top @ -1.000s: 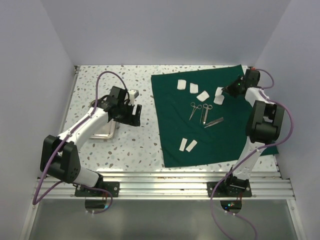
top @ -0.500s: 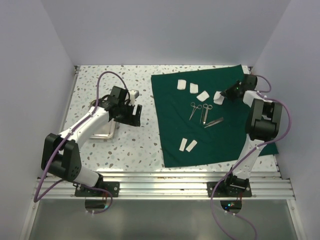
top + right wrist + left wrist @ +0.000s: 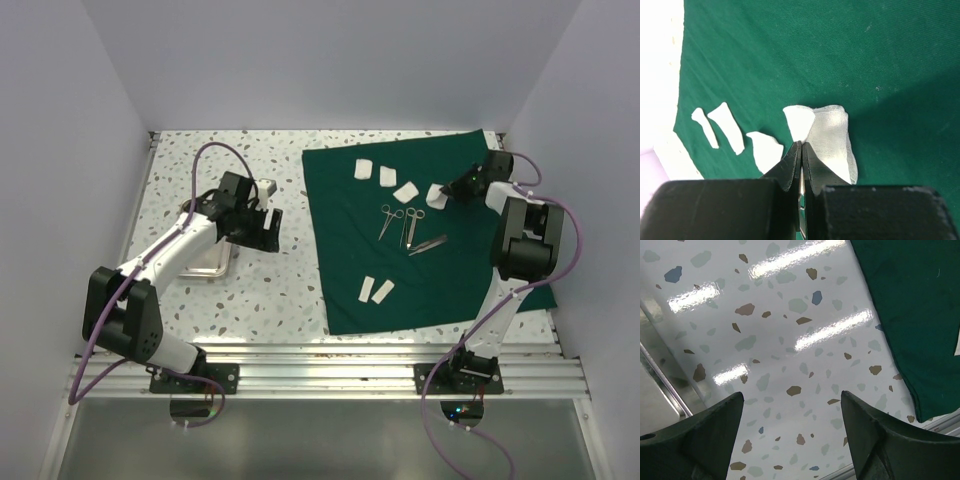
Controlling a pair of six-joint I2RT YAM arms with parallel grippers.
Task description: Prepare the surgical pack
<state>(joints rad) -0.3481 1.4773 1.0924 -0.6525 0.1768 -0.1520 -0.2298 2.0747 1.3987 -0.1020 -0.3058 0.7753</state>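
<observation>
Our right pincer [image 3: 801, 145] is clenched, its tips touching the edge of a white gauze piece [image 3: 830, 135]. We cannot tell whether it pinches any gauze. The gauze lies on the green drape [image 3: 440, 280], which covers the right half of the desk [image 3: 280, 290]. Scissor-like instruments [image 3: 407, 228] lie mid-drape. Our left pincer [image 3: 791, 397] is released over bare desk, between the steel tray [image 3: 205, 268] and the drape's left edge.

Dark green drape [image 3: 450, 278] lies flat, bearing white gauze pieces [image 3: 406, 191] and steel instruments [image 3: 407, 226]; steel tray [image 3: 206, 268] sits apart.
</observation>
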